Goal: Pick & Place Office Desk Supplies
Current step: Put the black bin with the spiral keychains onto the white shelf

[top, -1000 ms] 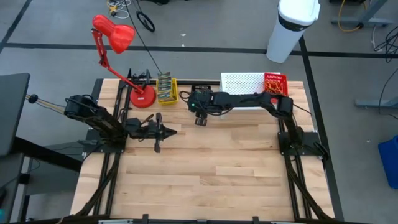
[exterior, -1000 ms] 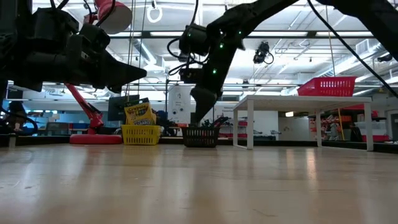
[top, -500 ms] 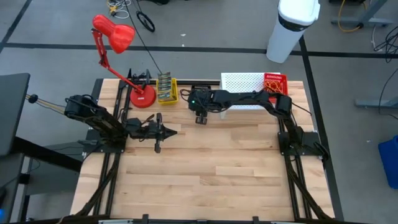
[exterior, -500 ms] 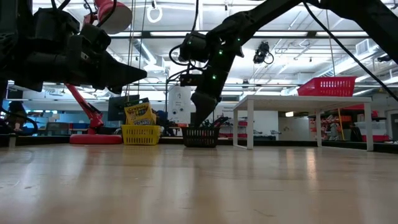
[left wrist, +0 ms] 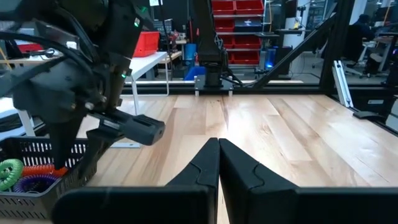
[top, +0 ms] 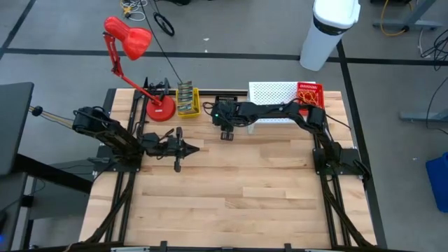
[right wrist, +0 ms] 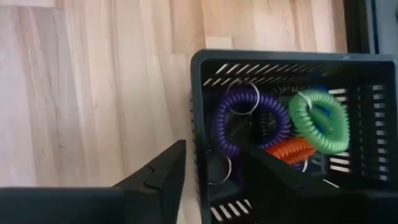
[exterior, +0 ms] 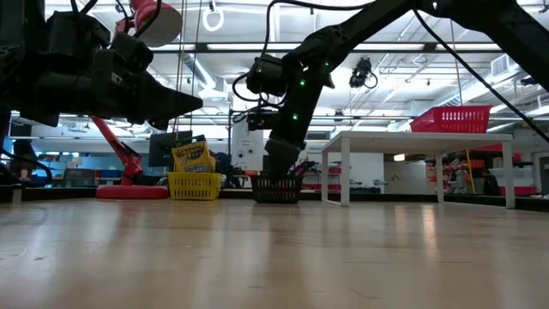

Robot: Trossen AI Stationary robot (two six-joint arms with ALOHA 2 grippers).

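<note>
Light wooden slatted tabletop (top: 231, 189): red desk lamp (top: 133, 49) base at its far-left edge, white perforated metal riser (top: 274, 92) along far edge. White cylindrical bin (top: 327, 31) on floor beyond.

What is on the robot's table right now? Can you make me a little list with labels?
left gripper: shut, empty, above bare table
right gripper: open, straddling the black basket wall
in black basket: purple coil, green coil, orange coil
yellow basket: crayon boxes
white riser: red basket on top
red lamp: back left
</note>
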